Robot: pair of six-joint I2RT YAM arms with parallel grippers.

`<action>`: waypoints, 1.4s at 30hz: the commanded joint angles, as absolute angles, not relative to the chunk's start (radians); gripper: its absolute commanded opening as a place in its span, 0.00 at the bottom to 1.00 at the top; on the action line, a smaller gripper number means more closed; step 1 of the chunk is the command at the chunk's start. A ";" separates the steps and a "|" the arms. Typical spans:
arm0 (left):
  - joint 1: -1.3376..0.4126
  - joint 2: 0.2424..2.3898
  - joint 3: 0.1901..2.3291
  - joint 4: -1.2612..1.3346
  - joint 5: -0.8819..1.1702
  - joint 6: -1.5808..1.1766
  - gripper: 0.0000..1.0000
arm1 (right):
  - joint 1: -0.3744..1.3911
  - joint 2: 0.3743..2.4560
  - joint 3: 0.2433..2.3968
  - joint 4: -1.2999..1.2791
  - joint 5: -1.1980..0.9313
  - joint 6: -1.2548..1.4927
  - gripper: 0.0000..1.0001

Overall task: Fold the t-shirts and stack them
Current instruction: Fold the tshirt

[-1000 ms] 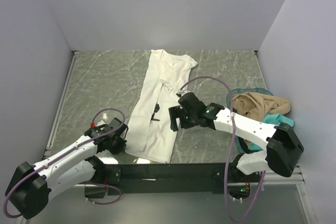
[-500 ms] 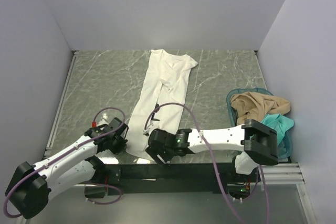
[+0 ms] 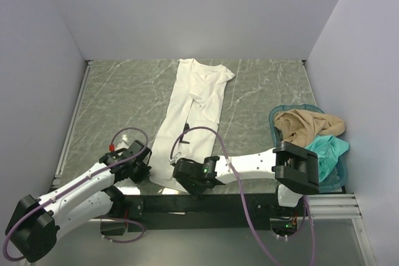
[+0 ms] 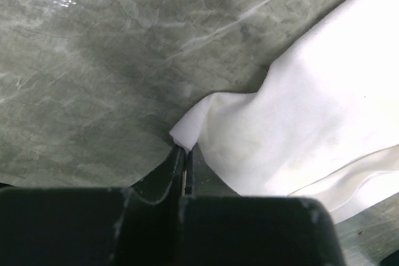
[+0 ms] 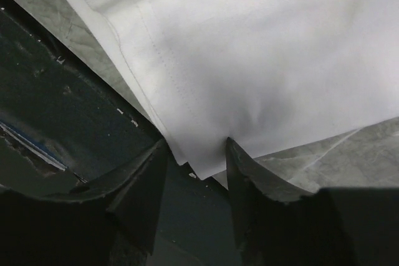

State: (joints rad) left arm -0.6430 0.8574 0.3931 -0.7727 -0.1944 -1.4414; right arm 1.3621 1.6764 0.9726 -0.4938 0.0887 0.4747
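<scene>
A long white t-shirt, folded lengthwise, lies on the marble table from the back to the near edge. My left gripper is shut on its near left corner, and the cloth rises in a small peak from the jaws. My right gripper is at the near right hem. Its jaws stand apart on either side of the hem corner, with the white cloth spreading beyond them. A tan t-shirt and a teal t-shirt lie heaped at the right.
The heap sits in a teal plastic basket at the right edge of the table. A black rail runs along the near table edge, right under the shirt's hem. Grey walls close in the left, back and right.
My right arm swung from the middle of the white shirt down to its near hem, and its jaws narrowed. My left gripper closed fully on the near left corner.
</scene>
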 commanded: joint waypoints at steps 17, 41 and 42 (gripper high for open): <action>-0.640 0.856 0.515 -0.727 -0.189 -1.307 0.01 | 1.304 1.583 1.005 -0.518 0.178 0.497 0.00; -0.499 1.364 1.081 -0.569 -0.304 -1.095 0.01 | 0.836 1.568 1.246 -0.557 0.256 0.327 0.00; -0.494 1.399 1.112 -0.558 -0.292 -1.076 0.01 | 0.827 1.575 1.261 -0.555 0.249 0.322 0.00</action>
